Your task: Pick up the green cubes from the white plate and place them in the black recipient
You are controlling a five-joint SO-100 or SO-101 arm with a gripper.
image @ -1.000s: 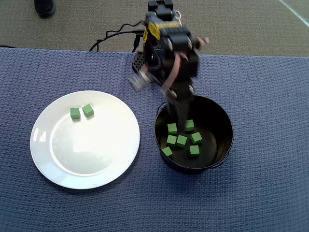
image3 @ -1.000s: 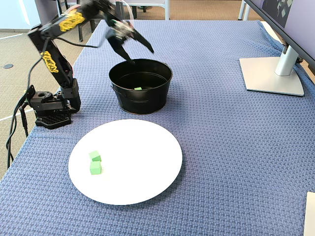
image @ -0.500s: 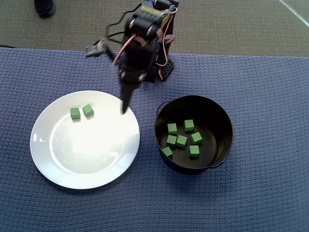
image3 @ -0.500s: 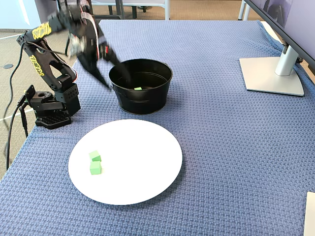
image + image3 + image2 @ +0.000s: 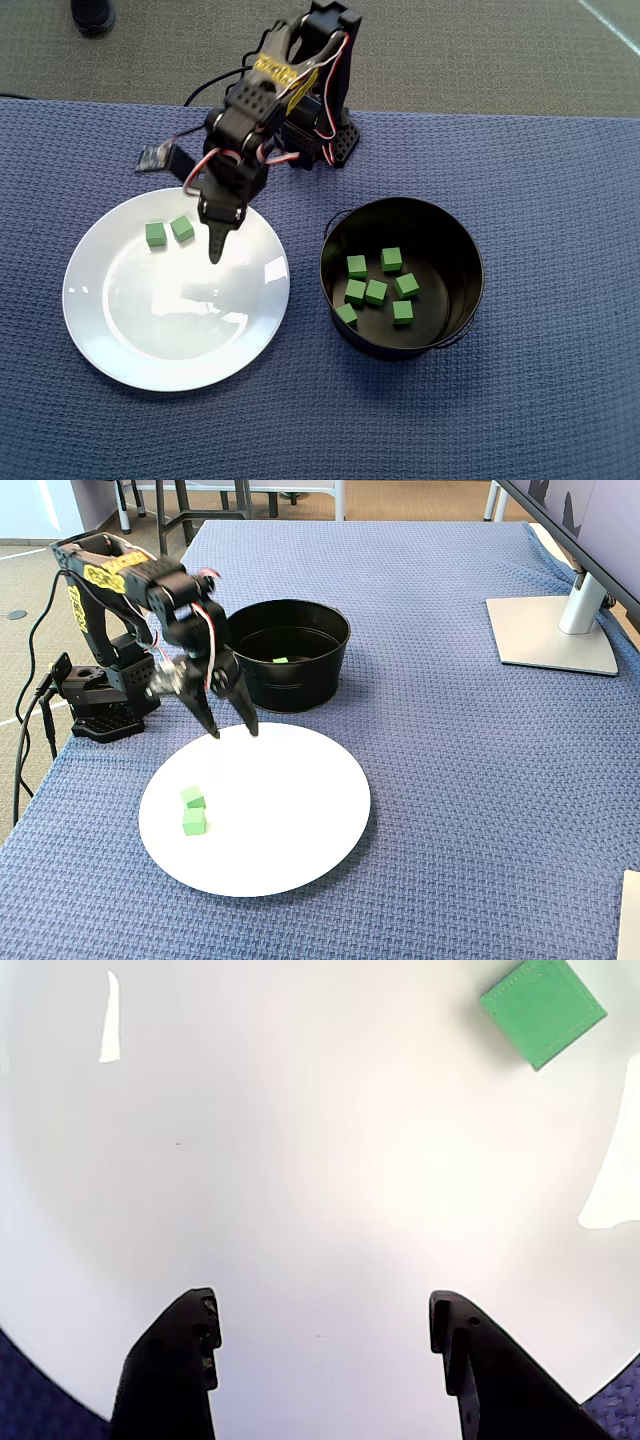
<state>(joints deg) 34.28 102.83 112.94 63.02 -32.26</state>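
The gripper is partly open and holds nothing, hanging above the white plate near its edge. 2 green cubes sit side by side on the plate, close by, with bare plate all around. 6 more cubes lie in the black pot beside the plate.

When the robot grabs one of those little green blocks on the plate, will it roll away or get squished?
Probably neither. Each green cube has flat faces and sharp corners, so it should sit still, not roll. It looks matte, so the open gripper should hold it without slipping. The white plate is glossy, though, so a nudged cube might slide.
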